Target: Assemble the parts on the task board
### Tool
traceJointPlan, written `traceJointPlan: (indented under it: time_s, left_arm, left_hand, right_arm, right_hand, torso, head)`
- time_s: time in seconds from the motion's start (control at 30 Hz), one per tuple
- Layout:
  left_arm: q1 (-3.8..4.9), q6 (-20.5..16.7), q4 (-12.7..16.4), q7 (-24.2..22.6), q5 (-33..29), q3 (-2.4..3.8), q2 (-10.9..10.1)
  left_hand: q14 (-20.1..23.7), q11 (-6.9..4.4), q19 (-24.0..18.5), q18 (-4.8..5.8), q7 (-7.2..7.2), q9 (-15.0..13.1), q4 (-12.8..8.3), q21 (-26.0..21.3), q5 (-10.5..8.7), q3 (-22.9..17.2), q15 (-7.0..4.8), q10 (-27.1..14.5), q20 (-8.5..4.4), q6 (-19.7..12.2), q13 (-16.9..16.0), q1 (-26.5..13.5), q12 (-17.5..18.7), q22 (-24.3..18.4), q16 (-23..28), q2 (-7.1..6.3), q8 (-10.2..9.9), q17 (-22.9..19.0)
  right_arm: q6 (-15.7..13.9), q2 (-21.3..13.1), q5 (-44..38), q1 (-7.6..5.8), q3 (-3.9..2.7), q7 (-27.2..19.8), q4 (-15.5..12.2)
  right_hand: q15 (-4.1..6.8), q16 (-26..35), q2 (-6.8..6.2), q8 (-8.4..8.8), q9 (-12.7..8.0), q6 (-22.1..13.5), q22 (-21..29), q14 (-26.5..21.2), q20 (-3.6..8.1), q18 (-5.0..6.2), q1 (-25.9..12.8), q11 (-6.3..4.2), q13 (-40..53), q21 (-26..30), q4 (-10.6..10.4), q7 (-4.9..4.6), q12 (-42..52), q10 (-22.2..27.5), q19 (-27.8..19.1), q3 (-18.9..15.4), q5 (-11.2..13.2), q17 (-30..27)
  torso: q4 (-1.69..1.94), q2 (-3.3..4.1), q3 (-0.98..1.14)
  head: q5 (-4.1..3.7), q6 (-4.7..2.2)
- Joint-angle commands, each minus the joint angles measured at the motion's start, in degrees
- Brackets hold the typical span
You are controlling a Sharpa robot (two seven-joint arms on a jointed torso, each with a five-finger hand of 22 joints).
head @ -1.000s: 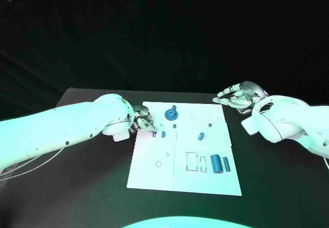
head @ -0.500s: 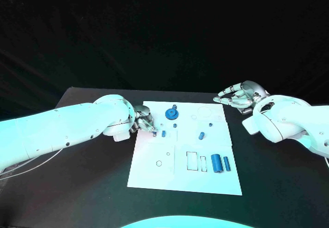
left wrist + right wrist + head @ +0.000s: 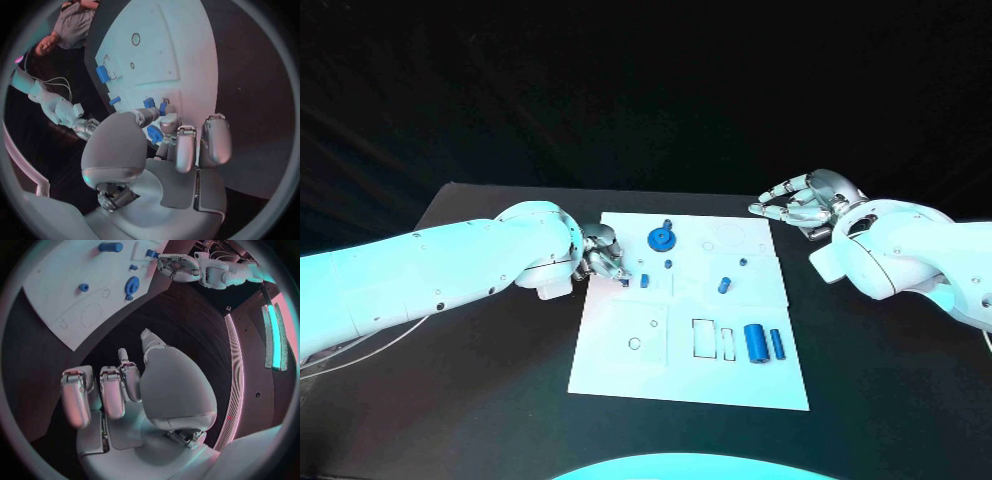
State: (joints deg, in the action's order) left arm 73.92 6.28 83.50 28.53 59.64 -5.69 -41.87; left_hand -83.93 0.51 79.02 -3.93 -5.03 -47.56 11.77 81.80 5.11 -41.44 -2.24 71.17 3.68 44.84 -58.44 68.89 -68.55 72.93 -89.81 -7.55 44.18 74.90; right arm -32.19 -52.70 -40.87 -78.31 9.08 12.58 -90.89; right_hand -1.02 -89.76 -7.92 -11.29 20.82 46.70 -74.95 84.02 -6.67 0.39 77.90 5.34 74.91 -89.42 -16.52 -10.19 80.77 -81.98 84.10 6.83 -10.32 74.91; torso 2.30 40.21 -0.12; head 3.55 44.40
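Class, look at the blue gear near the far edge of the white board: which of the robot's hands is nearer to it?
Left. The left hand sits at the board's left edge, close beside the blue gear. The right hand hangs past the board's far right corner, farther off.

Desk – black, plain. Task board – white, with thin dark outlines of slots and circles. Parts all blue: gear, large cylinder, slim bar, short peg. Both arms white; left hand and right hand silver, fingers grey metal.
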Motion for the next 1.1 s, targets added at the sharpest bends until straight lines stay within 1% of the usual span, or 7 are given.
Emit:
traceJointPlan:
  time_s: [0.03,0.2,0.37,0.87,1.1]
  left_arm:
    - [-0.08,0.5,0.0,-0.1,0.5,0.01,0.0]
    - [-0.20,0.7,0.0,-0.1,0.6,0.01,0.1]
    - [-0.28,0.9,0.1,-0.1,0.6,0.00,0.1]
    - [-0.33,1.0,0.2,-0.1,0.2,-0.02,0.3]
    - [-0.33,1.4,0.1,0.0,0.2,-0.02,0.3]
  left_hand:
    - [-6.1,-0.06,0.5,0.15,0.36,-0.1,-7.5,0.4,0.18,-7.8,-0.52,0.3,-0.04,-0.1,-0.1,0.0,-0.3,0.1,-0.2,0.61,0.2,15.1]
    - [-6.1,-0.08,0.5,0.16,0.37,-0.1,-7.7,0.4,0.14,-8.1,-0.54,0.3,-0.05,-0.1,-0.1,-0.2,-0.3,0.1,-0.2,0.52,0.3,15.1]
    - [-6.1,-0.08,0.5,0.16,0.37,-0.1,-7.7,0.4,0.14,-8.1,-0.54,0.3,-0.05,-0.1,-0.1,-0.2,-0.3,0.1,-0.2,0.52,0.3,15.1]
    - [-6.1,-0.11,0.5,0.16,0.40,0.0,-7.8,0.4,0.13,-8.4,-0.56,0.4,-0.07,-0.1,-0.1,-0.3,-0.4,0.1,-0.2,0.44,0.4,15.1]
    - [-6.1,-0.13,0.5,0.16,0.41,0.0,-8.0,0.4,0.14,-8.5,-0.57,0.4,-0.07,0.0,-0.1,-0.4,-0.4,0.1,-0.2,0.40,0.4,15.1]
  right_arm:
    - [0.7,0.0,-0.3,0.04,0.00,-0.7,0.0]
    - [0.7,0.1,-0.3,0.05,0.00,-0.8,0.0]
    - [0.6,0.0,-0.3,0.05,0.00,-0.8,0.1]
    - [0.6,0.1,-0.3,0.09,0.00,-0.9,0.1]
    - [0.6,0.1,-0.3,0.11,0.00,-0.9,0.2]
  right_hand:
    - [0.02,0.1,0.02,-0.39,-0.1,-0.3,-14.3,5.8,-0.19,-0.12,-0.4,0.00,5.9,0.3,0.1,-0.05,-0.1,0.2,5.4,0.3,0.2,14.2]
    - [0.02,0.1,0.02,-0.39,-0.1,-0.3,-14.3,5.8,-0.19,-0.12,-0.4,0.00,5.9,0.3,0.1,-0.05,-0.1,0.2,5.4,0.3,0.2,14.2]
    - [0.03,0.2,0.03,-0.54,-0.1,-0.3,-14.1,5.7,-0.18,-0.04,-0.5,-0.01,5.8,0.6,0.1,-0.04,-0.2,0.2,5.3,0.3,0.2,14.0]
    - [0.03,0.2,0.03,-0.54,-0.1,-0.3,-14.1,5.7,-0.18,-0.04,-0.5,-0.01,5.8,0.6,0.1,-0.04,-0.2,0.2,5.3,0.3,0.2,14.0]
    - [0.03,0.2,0.03,-0.54,-0.1,-0.3,-14.1,5.7,-0.18,-0.04,-0.5,-0.01,5.8,0.6,0.1,-0.04,-0.2,0.2,5.3,0.3,0.2,14.0]
  torso:
    - [0.00,0.00,0.01]
    - [-0.01,0.02,-0.01]
    - [-0.02,0.01,0.04]
    - [-0.02,0.02,0.02]
    - [0.00,0.00,0.05]
  head:
    - [0.04,0.07]
    - [0.00,0.15]
    - [0.02,0.22]
    - [-0.01,0.24]
    - [0.03,0.32]
